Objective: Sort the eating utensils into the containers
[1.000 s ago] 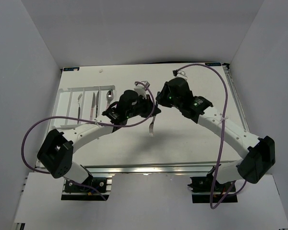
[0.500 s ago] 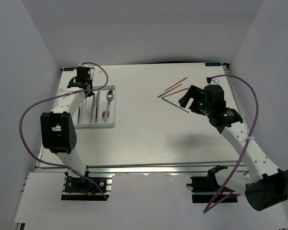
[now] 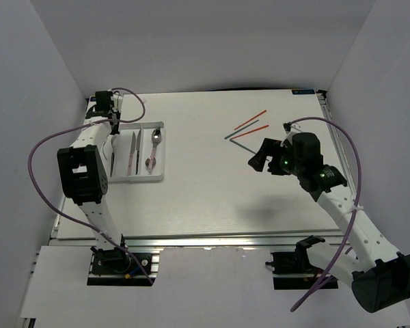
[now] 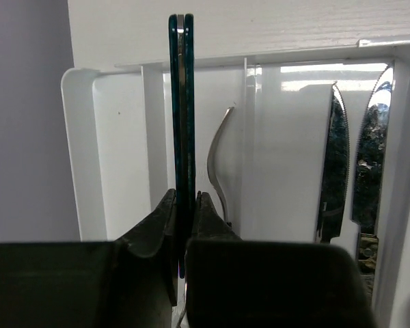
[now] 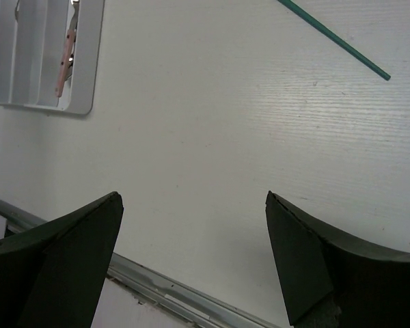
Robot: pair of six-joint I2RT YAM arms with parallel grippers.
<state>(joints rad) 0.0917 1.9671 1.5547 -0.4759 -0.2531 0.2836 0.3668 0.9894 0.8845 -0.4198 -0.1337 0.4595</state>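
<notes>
My left gripper (image 3: 102,111) (image 4: 184,205) is shut on a teal-handled metal utensil (image 4: 181,102), seen edge-on and upright over the left slots at the far end of the white tray (image 3: 162,156) (image 4: 78,137). A fork (image 3: 113,152) (image 4: 220,160), knives (image 3: 132,152) (image 4: 335,157) and spoons (image 3: 152,147) lie in the tray's slots. Red and teal chopsticks (image 3: 246,127) lie loose on the table at the far right. My right gripper (image 3: 260,156) (image 5: 193,198) hovers open and holding nothing just near of them. One teal chopstick (image 5: 335,37) shows in the right wrist view.
The tray (image 5: 48,55) sits near the table's left edge, against the grey side wall, with a pink handle (image 5: 65,65) in one slot. The table's metal front rail (image 5: 157,287) runs below the right gripper. White walls enclose the table on three sides.
A second ago both grippers were together mid-table with a fork hanging. Since then the left carried its utensil to the tray's far left, and the right opened and swung right, then near-right of the chopsticks.
</notes>
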